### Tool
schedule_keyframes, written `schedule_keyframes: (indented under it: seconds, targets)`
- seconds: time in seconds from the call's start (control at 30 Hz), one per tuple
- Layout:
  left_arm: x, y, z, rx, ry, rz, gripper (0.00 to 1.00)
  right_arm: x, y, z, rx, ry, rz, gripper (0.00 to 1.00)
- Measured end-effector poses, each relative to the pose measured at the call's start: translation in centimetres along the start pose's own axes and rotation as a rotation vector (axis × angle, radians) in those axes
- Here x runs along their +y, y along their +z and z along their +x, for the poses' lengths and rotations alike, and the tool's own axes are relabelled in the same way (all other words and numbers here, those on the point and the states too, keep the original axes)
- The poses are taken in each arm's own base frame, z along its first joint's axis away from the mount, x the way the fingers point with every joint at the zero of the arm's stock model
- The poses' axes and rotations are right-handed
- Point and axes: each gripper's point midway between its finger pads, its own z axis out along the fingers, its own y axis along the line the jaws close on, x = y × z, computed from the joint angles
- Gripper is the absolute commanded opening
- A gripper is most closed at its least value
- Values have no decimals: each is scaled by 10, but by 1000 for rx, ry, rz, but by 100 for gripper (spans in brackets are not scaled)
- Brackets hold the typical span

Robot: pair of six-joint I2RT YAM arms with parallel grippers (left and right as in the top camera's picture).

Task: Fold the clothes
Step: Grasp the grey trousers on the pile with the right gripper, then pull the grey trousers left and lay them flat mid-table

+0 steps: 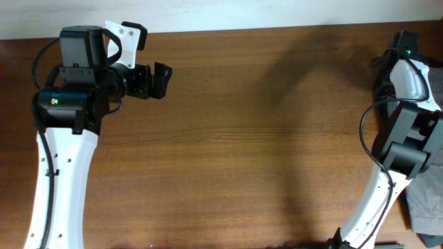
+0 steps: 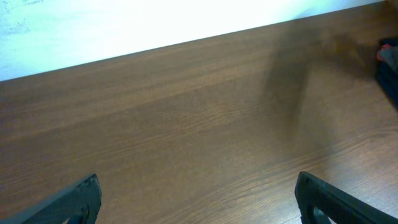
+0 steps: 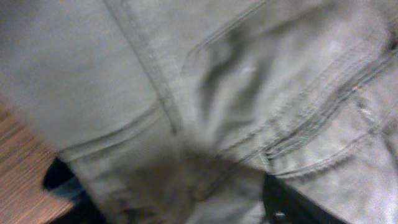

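Observation:
A wrinkled grey-khaki garment with stitched seams fills the right wrist view. My right gripper is low over it, its dark fingers wide apart with a bunch of the cloth between them; the view is blurred. A fold of grey cloth shows at the overhead view's bottom right edge, beside the right arm. My left gripper is open and empty above bare table at the far left; it also shows in the left wrist view. A dark navy and red cloth shows at that view's right edge.
The brown wooden table spans the overhead view, with a white wall along its far edge. The right arm stands at the table's right edge, its gripper at the right edge of the overhead view.

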Motion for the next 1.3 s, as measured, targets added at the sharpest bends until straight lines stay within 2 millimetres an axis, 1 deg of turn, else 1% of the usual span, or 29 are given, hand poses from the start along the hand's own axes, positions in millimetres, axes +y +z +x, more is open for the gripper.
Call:
schedule_keyframes:
  seconds: [0.03,0.1,0.13,0.17,0.23,0.27,0.3,0.37,0.4,0.47,0.6,0.77,0.87,0.93,1.07,1.3]
  targets:
    - [0,0,0,0,0,0,99,5,0,1,4,-23,-28,76]
    - [0,0,0,1,-1,0,99,11,0,2,9,-48,-64,72]
    - [0,0,0,1,-1,0,99,12,0,2,10,-55,-73,66]
    - [0,0,0,1,-1,0,99,14,0,2,11,-62,-82,65]
    - [0,0,0,1,-1,0,99,14,0,3,12,-64,-83,57]
    - [0,0,0,1,-1,0,99,12,0,4,17,-60,-78,46]
    - [0,0,0,1,-1,0,99,10,1,4,20,-49,-74,41]
    - [0,0,0,2,-1,1,99,6,2,7,33,-24,-58,22]
    - [0,0,0,2,-1,1,99,5,2,7,36,-14,-57,16]
    - [0,0,0,2,-1,1,99,3,3,9,46,0,-56,10]
    - [0,0,0,2,-1,1,99,0,5,12,71,36,-90,9]
    - [0,0,0,2,-1,1,99,-4,11,13,105,99,-217,4]
    - [0,0,0,2,-1,1,99,-11,13,12,123,147,-303,4]
    - [0,0,0,2,-1,1,99,-20,14,11,127,181,-341,4]
    - [0,0,-1,-5,1,0,99,-43,10,6,116,225,-345,4]
    - [2,7,1,11,-4,1,99,-54,-2,-1,90,233,-337,4]
